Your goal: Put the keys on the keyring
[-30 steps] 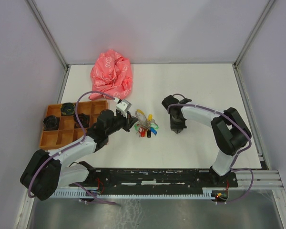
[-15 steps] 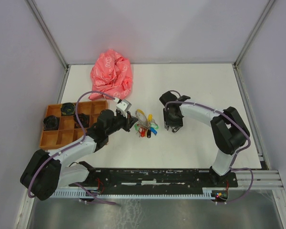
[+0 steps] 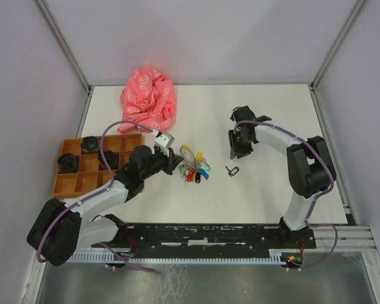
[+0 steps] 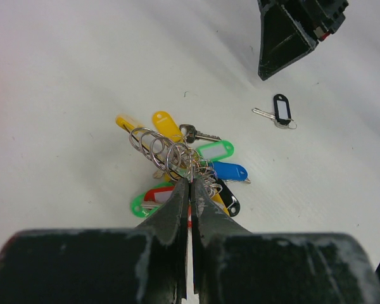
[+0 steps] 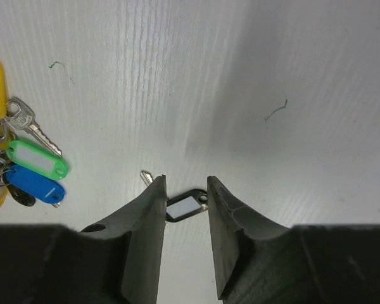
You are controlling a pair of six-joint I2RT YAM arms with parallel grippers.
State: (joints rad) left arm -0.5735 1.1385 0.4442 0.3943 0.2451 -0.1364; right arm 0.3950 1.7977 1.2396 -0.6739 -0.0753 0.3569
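Counter (image 3: 272, 190): white, walled on three sides; carries everything listed below.
Pink cloth (image 3: 149, 98): crumpled heap at the back, left of centre (no part in the job).
Orange tray (image 3: 66, 185): compartmented, at the left edge; dark round parts sit in several cells.
Left end effector (image 4: 190, 183): jaws pinched together on a wire loop of the keyring, holding the bunch at mid-counter.
Right end effector (image 5: 185, 190): jaws parted, nothing between them. It hangs above the counter, and the loose key shows below through the gap, untouched.
Keyring (image 4: 177, 155): several steel loops with a fan of tagged keys in yellow, green, blue and black, and a red tag (image 4: 153, 192) underneath. Whether each one is truly threaded on cannot be told.
Black-tagged key (image 4: 280, 111): lies flat and alone on the counter, well apart from the bunch and to its right; a small ring sits at its tag.
Task standing: judged partway at best. One key is plainly off the ring; it needs grasping, carrying to the held loop and threading on. The red-tagged one appears to sit with the bunch (unconfirmed).
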